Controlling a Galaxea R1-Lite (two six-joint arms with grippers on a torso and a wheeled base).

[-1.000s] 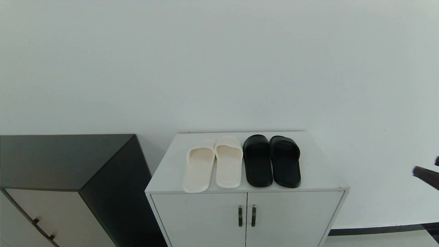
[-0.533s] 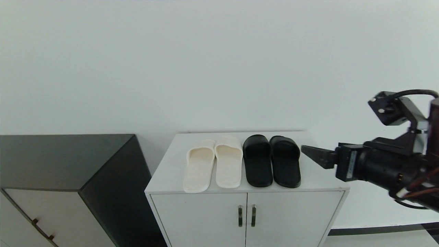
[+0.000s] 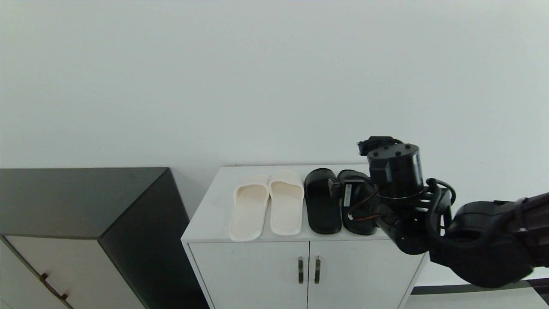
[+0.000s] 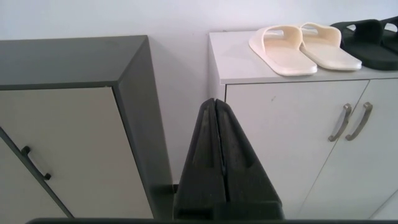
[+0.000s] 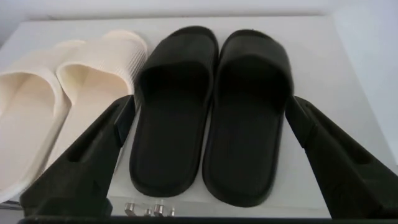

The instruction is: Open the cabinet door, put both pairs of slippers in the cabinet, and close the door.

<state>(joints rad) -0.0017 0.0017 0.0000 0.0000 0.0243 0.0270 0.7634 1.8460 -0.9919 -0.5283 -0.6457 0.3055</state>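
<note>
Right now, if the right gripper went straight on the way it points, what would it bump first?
Probably the black slippers on the white cabinet: the right gripper is open and straddles the pair in its wrist view. How far off they are is unclear.

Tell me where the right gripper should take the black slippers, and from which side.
Take the black slippers as one pair, squeezing across their outer edges at the open heel half and coming in from the front. They lie flat, side by side on the cabinet top. The open right gripper is lined up with one finger beyond each outer edge.
</note>
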